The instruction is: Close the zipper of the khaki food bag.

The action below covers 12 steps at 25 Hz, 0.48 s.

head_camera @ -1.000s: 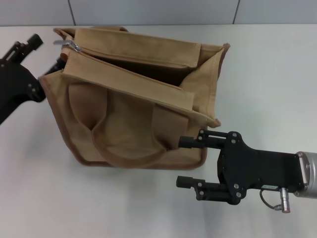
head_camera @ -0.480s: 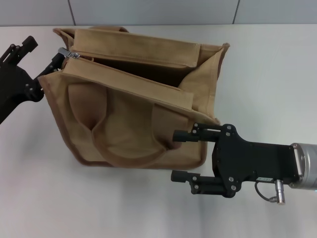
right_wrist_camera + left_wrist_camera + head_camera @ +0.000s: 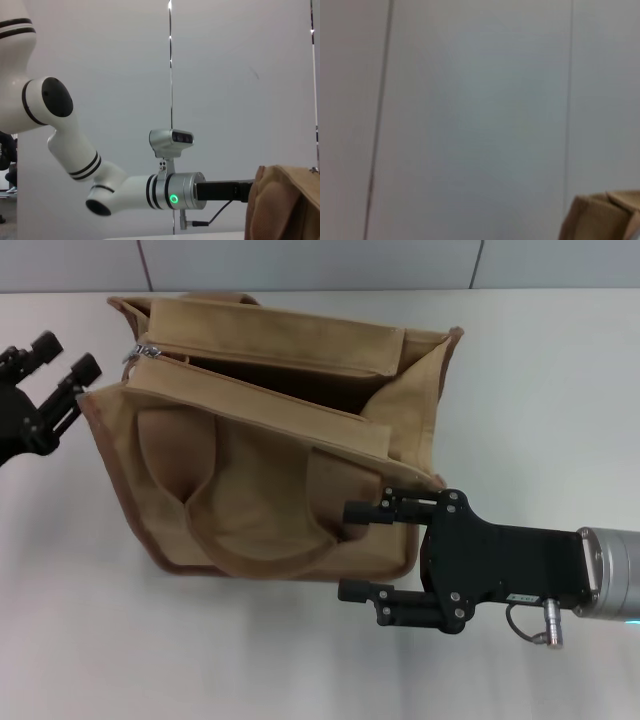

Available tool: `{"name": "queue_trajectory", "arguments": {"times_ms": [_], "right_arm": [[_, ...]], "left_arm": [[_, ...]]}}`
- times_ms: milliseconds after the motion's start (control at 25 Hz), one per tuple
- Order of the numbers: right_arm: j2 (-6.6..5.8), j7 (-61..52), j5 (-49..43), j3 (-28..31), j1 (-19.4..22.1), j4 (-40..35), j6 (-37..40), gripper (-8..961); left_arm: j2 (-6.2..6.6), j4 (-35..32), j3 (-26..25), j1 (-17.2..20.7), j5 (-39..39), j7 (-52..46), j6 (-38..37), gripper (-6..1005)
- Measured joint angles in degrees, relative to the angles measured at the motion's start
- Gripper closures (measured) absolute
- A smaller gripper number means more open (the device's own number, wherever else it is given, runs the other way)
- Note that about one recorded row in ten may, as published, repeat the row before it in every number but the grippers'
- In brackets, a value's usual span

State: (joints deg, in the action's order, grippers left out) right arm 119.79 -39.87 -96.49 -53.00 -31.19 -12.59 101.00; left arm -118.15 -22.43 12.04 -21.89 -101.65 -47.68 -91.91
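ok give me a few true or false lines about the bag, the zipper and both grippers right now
1. The khaki food bag gapes open along its top. True.
2. The zipper slider sits at the bag's end nearest the left gripper. True.
3. The left gripper grips the slider. False: it is open and hangs apart from the bag, beside that end.
4. The right gripper is shut on a handle. False: it is open, with its upper finger against the bag's near corner.
5. The bag lies on a white table. True.
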Motion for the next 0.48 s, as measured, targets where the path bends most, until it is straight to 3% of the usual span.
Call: {"name": "queue_trajectory", "arguments": {"times_ms": [80,160,280,480], "right_arm": [[0.00,0.0,0.3,0.0,0.1,0.1,-0.2,283],[0.01,0.0,0.7,0.0,0.2,0.2,-0.8,283],[0.00,0.0,0.7,0.0,0.1,0.5,-1.0,283],[0.00,0.1,0.7,0.0,0.0,0.9,-1.2,283]], "left_arm": [[0.01,-3.5,1.9,0.0,-2.0,-4.2,0.2,485],[0.03,-6.3,5.1,0.3,-2.7,-6.1,-0.2,427],[-0.05,-7.6,7.6,0.5,-2.7,-6.2,-0.6,339],[-0.31,-7.4,9.0,-0.2,-2.3,-6.3,-0.8,319]]}}
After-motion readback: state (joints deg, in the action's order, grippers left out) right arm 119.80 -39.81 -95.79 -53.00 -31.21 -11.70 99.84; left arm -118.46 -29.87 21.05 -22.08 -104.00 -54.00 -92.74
